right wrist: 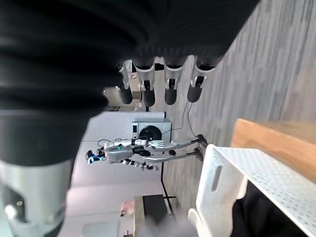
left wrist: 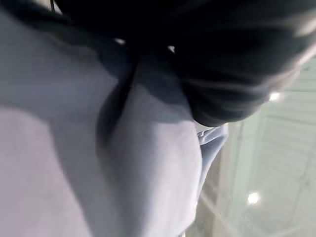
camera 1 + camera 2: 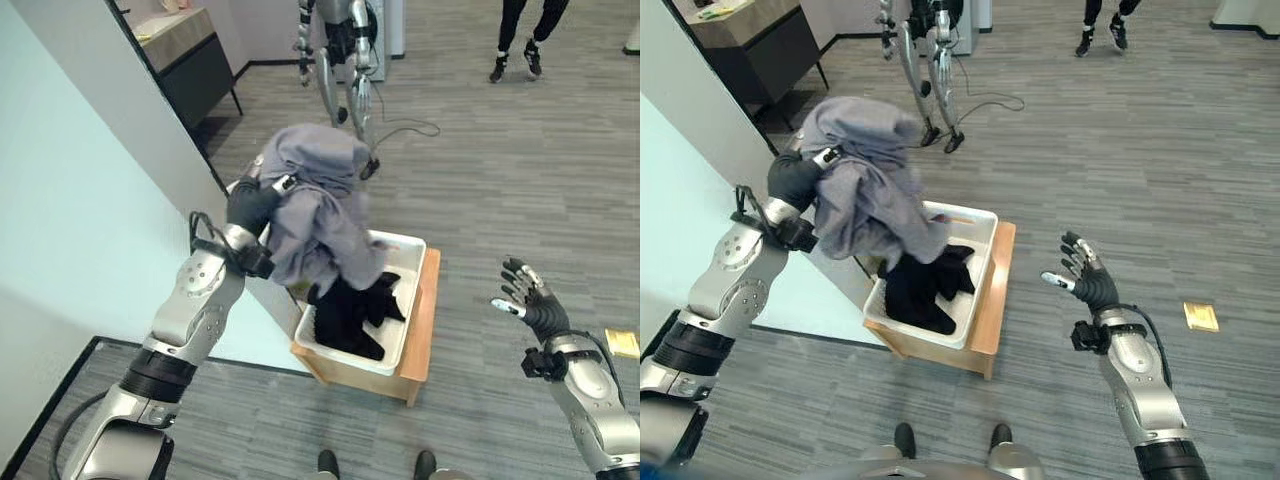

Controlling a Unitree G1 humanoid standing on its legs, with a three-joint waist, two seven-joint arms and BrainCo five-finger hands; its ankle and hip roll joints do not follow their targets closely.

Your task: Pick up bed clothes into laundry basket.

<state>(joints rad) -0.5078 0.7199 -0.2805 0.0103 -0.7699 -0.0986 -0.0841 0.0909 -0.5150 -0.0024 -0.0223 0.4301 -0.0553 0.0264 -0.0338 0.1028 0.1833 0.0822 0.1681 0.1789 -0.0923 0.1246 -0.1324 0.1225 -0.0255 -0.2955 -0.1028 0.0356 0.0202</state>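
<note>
One big grey garment (image 3: 315,205) is what I've got up in my left hand (image 3: 250,205) right now, held high over the basket (image 3: 405,250) so the loose end can hang down into it rather than drag over the rim. The basket is white and sits on a low wooden stand (image 3: 425,320), beside the pale wall. There's already black clothing (image 3: 350,310) lying in the bottom of it.

As for the fingers: the cloth is held between them and my left thumb and falls away on the basket side, so they're buried under it. In the left wrist view it's basically grey fabric up close. I honestly can't tell how far they're curled round it. The lower folds of the garment hang just over the far left part of the basket, touching or nearly touching the black pile, can't say which.

My right hand (image 3: 1085,275) is well off to the side above the floor, fingers spread and relaxed, holding nothing. I guess it's just staying clear while the left does the drop
</note>
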